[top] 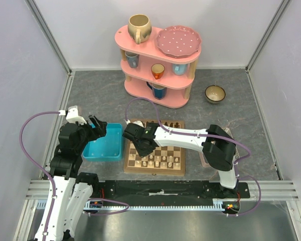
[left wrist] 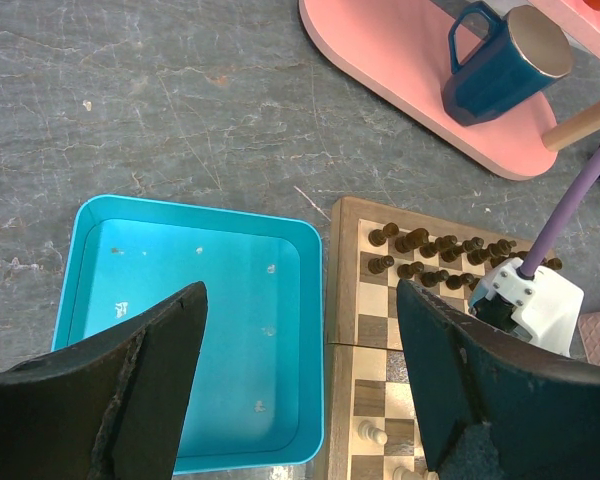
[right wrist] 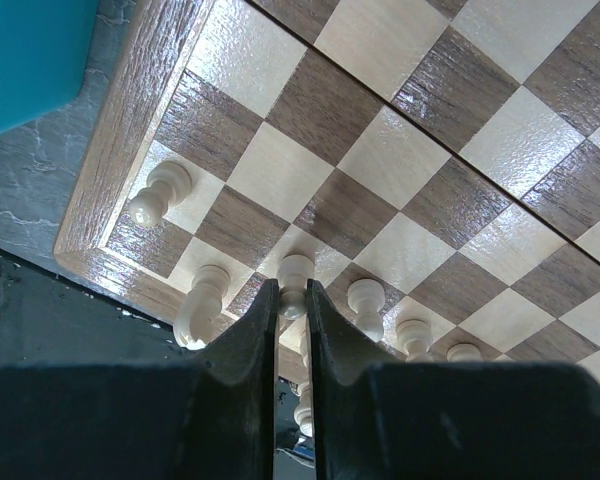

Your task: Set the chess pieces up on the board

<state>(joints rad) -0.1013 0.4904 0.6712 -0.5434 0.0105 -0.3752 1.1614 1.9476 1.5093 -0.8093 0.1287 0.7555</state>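
Observation:
The board lies at the table's near middle, with dark chessmen along its far rows and cream chess pieces along its near rows. My right gripper is shut on the head of a cream pawn whose base is at a square in the near-left part of the board. Other cream pieces stand beside it. My left gripper is open and empty, above the turquoise tray.
The turquoise tray lies close to the board's left side. A pink shelf with cups and a plate stands behind. A small bowl sits at the back right. A pink-rimmed tray lies right of the board, mostly under my right arm.

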